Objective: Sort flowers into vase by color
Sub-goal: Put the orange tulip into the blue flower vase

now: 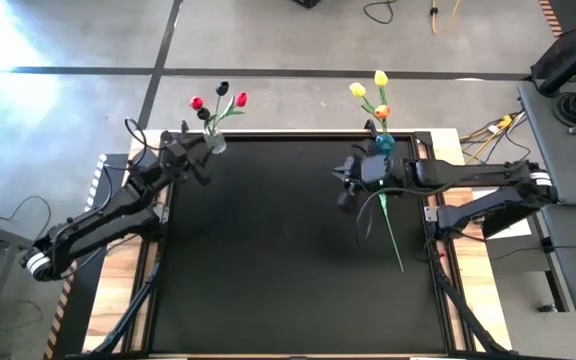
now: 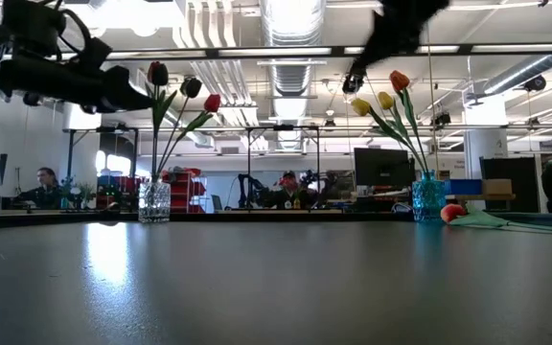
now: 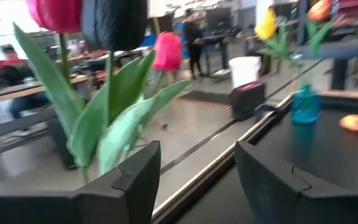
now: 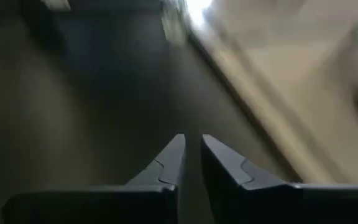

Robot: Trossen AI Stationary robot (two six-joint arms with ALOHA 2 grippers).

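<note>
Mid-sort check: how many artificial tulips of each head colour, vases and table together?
Red artificial tulips: 2
Near-black tulips: 2
Yellow tulips: 2
Orange tulips: 2, one lying on the black table
Total: 8

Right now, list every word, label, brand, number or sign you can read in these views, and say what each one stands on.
None can be read.
Clear vase, blue vase, tulip left on the table: no label shows.
Black table: plain, no markings.
Left gripper and right gripper: no lettering on the dark fingers.
Screens and gear in the room behind: too small or blurred to read.
</note>
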